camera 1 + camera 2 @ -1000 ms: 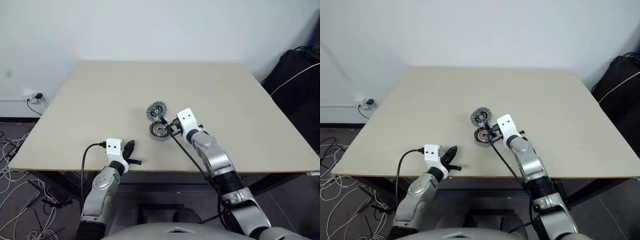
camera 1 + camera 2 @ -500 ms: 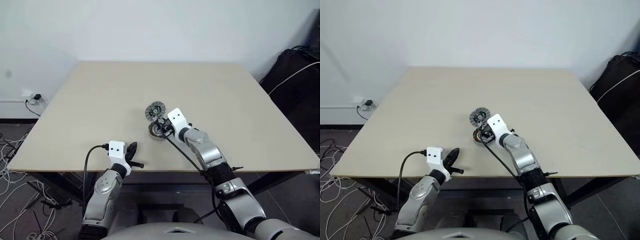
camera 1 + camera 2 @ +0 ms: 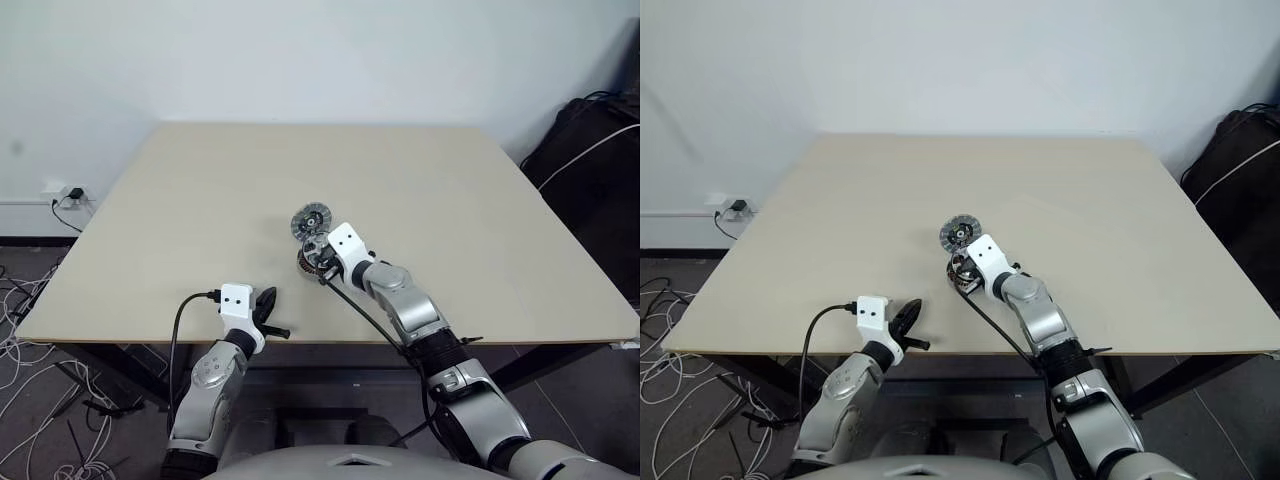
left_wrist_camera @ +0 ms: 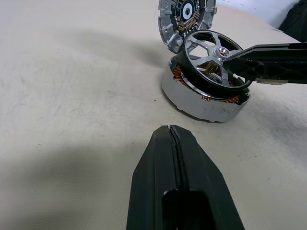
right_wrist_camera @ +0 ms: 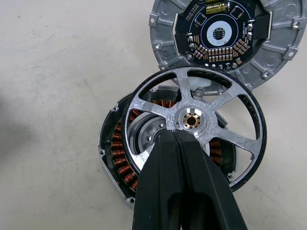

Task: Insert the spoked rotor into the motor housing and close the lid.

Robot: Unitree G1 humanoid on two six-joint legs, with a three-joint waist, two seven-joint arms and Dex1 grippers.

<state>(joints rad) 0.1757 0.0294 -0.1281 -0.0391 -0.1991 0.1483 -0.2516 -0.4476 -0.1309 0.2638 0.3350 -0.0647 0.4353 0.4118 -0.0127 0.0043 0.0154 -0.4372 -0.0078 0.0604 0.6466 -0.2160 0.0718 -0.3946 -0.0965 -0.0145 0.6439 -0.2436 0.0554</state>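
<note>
Right fingers (image 5: 178,143) are pressed together on a spoke of the spoked rotor (image 5: 192,143) beside its hub, holding the rotor tilted over the motor housing (image 5: 120,158), partly above its copper windings and not seated. The lid (image 5: 223,36) stands tilted just behind the housing, circuit face up. Left fingers (image 4: 175,158) are clenched on nothing, near the tabletop's front edge, well apart from the parts. Compared with one second earlier, the right arm has swung leftward, carrying the rotor over the housing; the left has shifted slightly rightward.
</note>
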